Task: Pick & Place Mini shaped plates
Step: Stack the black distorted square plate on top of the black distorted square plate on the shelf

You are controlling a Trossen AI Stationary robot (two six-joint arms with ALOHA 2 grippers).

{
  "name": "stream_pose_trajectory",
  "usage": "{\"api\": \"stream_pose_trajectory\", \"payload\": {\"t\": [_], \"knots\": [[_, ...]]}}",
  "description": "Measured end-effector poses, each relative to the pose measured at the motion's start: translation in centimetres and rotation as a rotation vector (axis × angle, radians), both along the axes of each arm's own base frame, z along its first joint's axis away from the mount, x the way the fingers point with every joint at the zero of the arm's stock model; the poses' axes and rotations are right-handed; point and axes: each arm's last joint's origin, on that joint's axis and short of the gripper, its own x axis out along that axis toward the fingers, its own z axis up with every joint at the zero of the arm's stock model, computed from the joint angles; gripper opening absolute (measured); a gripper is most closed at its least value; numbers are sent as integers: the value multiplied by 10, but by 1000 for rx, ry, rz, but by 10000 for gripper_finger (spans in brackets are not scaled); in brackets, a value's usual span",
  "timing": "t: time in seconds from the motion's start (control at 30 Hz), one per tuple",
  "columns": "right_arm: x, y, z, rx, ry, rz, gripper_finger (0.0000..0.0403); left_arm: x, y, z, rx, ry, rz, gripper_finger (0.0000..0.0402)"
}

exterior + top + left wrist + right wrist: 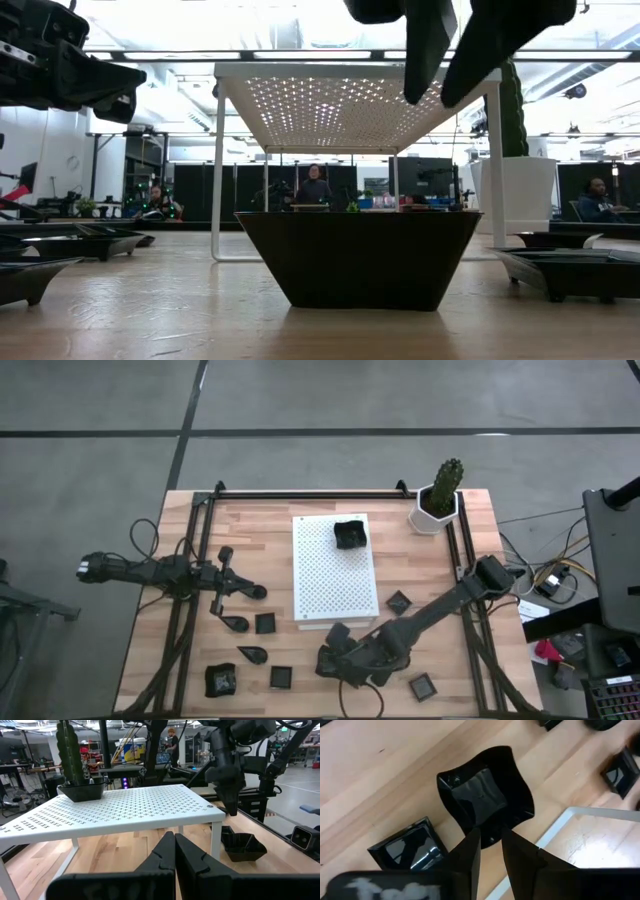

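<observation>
Several tiny dark plates lie on the wooden table near its near edge, among them a wavy square plate point(487, 795) point(360, 255) point(338, 635) resting on its base. One more plate point(349, 533) sits on the white perforated board point(335, 580). My right gripper point(491, 852) point(455, 60) hangs open above the wavy plate's rim, clear of it. My left gripper point(175, 850) point(255, 591) is shut and empty, at the board's left side.
A small square plate point(410, 847) lies right beside the wavy one. The board's leg point(570, 820) stands close to my right fingers. Other plates point(265, 623) point(399, 601) point(423, 686) are scattered around. The white cactus pot point(437, 500) stands at the far right corner.
</observation>
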Motion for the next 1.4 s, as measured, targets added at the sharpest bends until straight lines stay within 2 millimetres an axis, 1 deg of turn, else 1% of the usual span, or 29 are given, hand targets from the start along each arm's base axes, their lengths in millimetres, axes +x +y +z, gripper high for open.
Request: {"api": "stream_pose_trajectory", "payload": {"t": [0.2, 0.43, 0.53, 0.63, 0.8, 0.93, 1.23, 1.4], "knots": [[0, 10, -18, -41, 36, 58, 69, 0, 0, 0, 0, 0, 0, 0], [-5, 29, -41, -99, 57, 179, 88, 0, 0, 0, 0, 2, 0, 0], [-5, 33, -51, -175, 48, 200, 95, 0, 0, 0, 0, 2, 0, 0], [-5, 33, -57, -244, 34, 197, 100, 0, 0, 0, 0, 2, 0, 0], [-7, 36, -57, -249, 31, 211, 101, 0, 0, 0, 0, 2, 0, 0], [-8, 40, -52, -247, 13, 236, 95, 0, 0, 0, 0, 3, 0, 0], [-4, 41, -43, -263, -23, 241, 78, 0, 0, 0, 0, 3, 0, 0], [-4, 41, -45, -232, -6, 223, 73, 0, 0, 0, 0, 3, 0, 0]]}}
